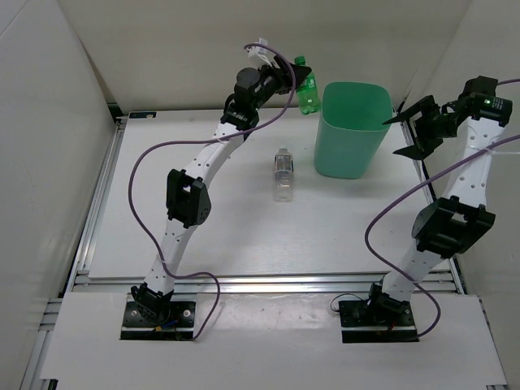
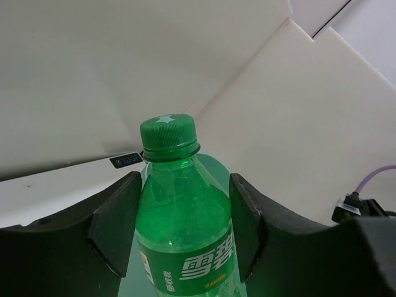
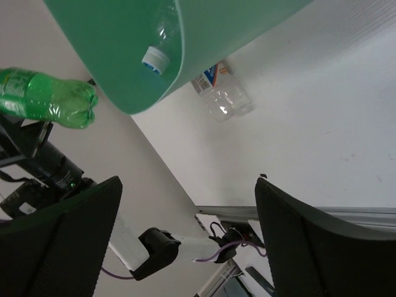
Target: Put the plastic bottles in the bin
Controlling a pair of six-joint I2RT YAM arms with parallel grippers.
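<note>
Your left gripper (image 1: 300,81) clamps the green bottle (image 1: 308,97) upper centre, beside the bin (image 1: 349,142); your right gripper (image 1: 406,135) gapes empty.

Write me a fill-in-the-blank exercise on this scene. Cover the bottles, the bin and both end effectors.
1. The left end effector is ____ on the green bottle.
2. On the table, the clear bottle lies on its ____.
3. The right end effector is ____, holding nothing.
4. The bin stands on the ____ arm's side of the clear bottle.

Missing words: shut; side; open; right.
</note>
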